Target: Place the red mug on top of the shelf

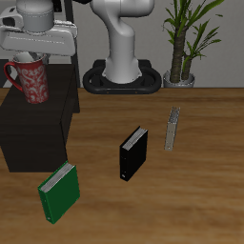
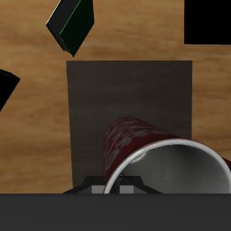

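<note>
Red mug [image 1: 32,81] hangs upright in your gripper [image 1: 29,59], jaws clamped on its rim, directly over the shelf [image 1: 38,129] top; wrist view puts mug [image 2: 149,158] partly past the right edge of the black top's outline [image 2: 99,99]; drop looks straight down; dark red, pale speckles, grey inside, handle on one side.

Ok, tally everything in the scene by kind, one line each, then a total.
Mugs: 1, the red mug held over the shelf.
Shelves: 1, black.
Books: 3, the green book, the black book and the grey book.
Potted plants: 1, the potted plant.
Total: 6.
</note>
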